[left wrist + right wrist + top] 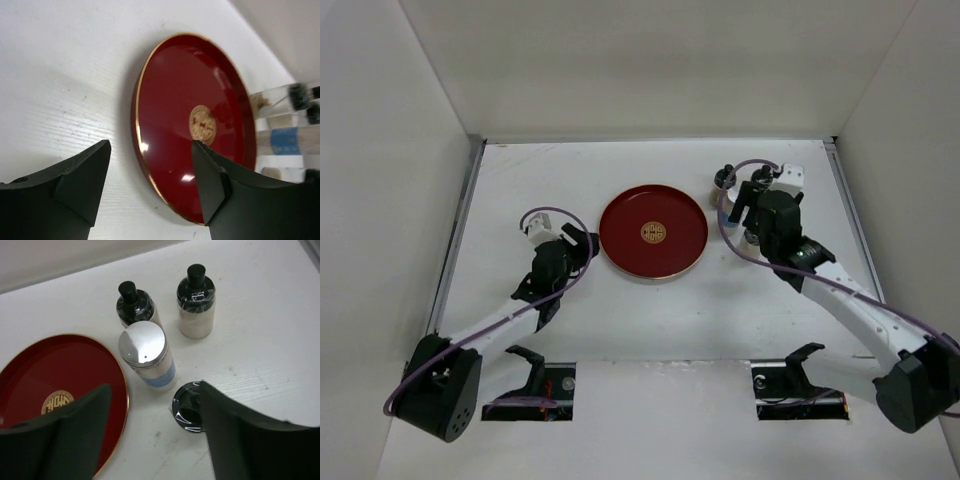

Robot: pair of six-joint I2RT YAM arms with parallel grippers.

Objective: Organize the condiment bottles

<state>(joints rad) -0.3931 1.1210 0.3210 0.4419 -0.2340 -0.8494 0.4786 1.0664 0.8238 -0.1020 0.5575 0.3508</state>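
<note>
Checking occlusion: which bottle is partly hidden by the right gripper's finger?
The black-capped bottle nearest the camera; the silver-capped bottle and other black-capped pair stand beyond the fingers.

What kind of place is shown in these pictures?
Probably a robot test booth: plain white walls enclose a white table bearing two robot arms, a red tray and condiment bottles.

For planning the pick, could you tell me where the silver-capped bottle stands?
Right wrist view: the silver-capped bottle stands beside the red tray's right rim, two black-capped bottles just behind it.
</note>
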